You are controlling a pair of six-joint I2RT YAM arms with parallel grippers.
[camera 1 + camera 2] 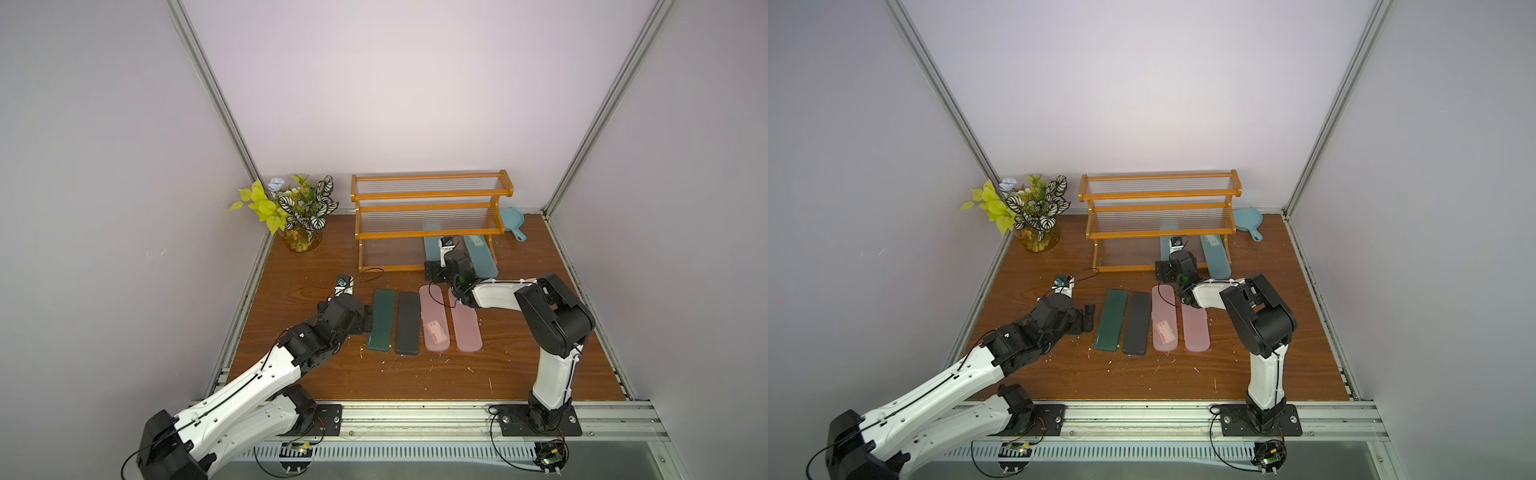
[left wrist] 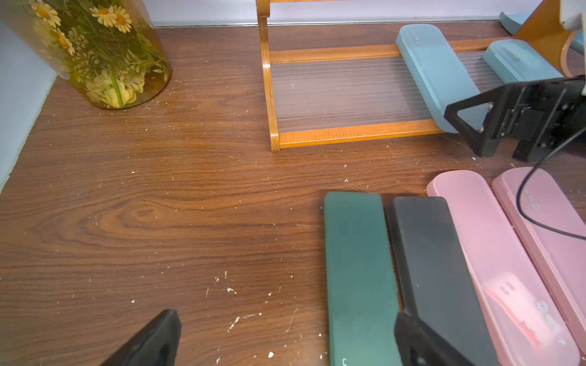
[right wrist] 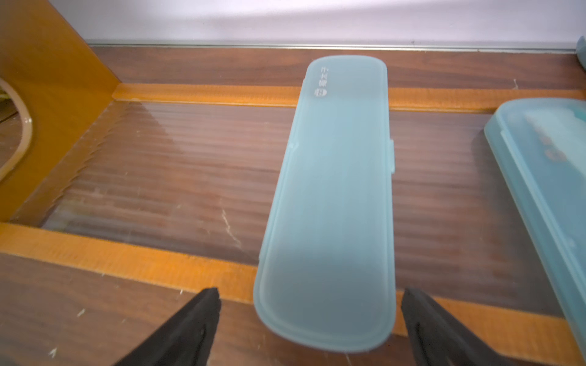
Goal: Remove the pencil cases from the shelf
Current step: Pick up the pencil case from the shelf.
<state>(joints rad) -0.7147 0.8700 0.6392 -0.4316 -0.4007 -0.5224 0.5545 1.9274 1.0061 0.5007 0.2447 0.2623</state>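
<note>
Surface (image 1: 415, 382) is brown wood grain, walled on three sides. Left arm (image 1: 249, 382) reaches in from the near rail. Right arm (image 1: 552, 320) folds forward toward the back.

The shelf (image 1: 428, 205) stands at the back wall, right of centre, with three stepped tiers. A plant (image 1: 297, 208) in a glass vase sits beside it in the back left corner.

Pencil cases, as I see them:
- Four lie flat on the surface in front of the shelf, side by side, long axes pointing at it.
- From my left these are the dark green case (image 1: 380, 322), the black case (image 1: 407, 324), the pink case (image 1: 432, 307) with a pale insert inside, and the second pink case (image 1: 469, 332), its far end under the right arm.
- Two are on the shelf's bottom tier, right half. The first teal case (image 3: 326, 206) lies across the ribbed panel, near end sticking out past the front rail.
- The second teal case (image 1: 480, 257) is near it on the right, apart from it, also overhanging the front.

A small teal pan (image 1: 510, 218) sits just to the right of the shelf's right end.

Right gripper (image 3: 310, 294) is spread wide, straddling the near end of the first teal case. There's a clear gap on one side, and I can't tell contact on the other.

Left gripper (image 2: 285, 320) is spread wide and holds nothing. It's well above the table, near the far end of the dark green case, with one finger over the seam between the green and black cases.
</note>
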